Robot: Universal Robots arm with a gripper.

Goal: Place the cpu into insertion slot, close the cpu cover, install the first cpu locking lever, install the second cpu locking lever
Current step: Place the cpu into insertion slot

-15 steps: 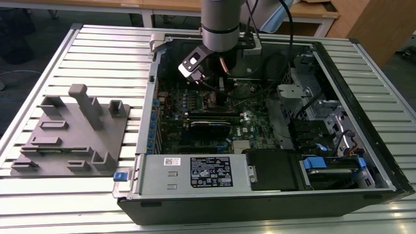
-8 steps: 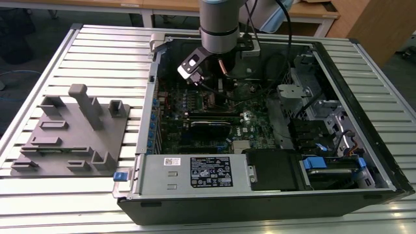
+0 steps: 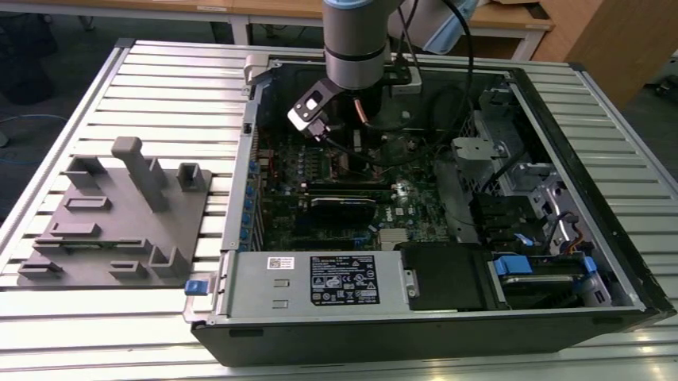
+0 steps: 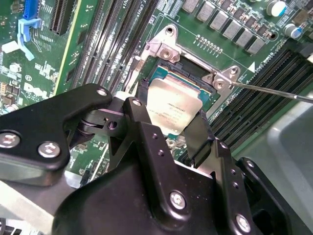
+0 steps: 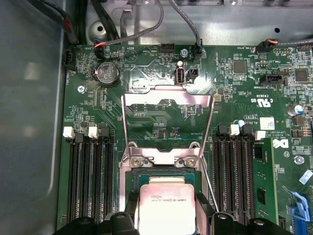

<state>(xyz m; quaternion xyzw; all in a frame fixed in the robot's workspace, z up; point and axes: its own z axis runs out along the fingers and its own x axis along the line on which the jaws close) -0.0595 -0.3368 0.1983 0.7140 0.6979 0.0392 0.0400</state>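
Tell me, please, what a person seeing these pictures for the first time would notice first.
The eye goes first to the black gripper clasping the silver-grey cpu by two sides, at the insertion slot in the green board. Beyond it, in the first wrist view, the shiny cpu cover stands swung open. In the exterior view, the arm reaches down into an open computer case on a slatted table.
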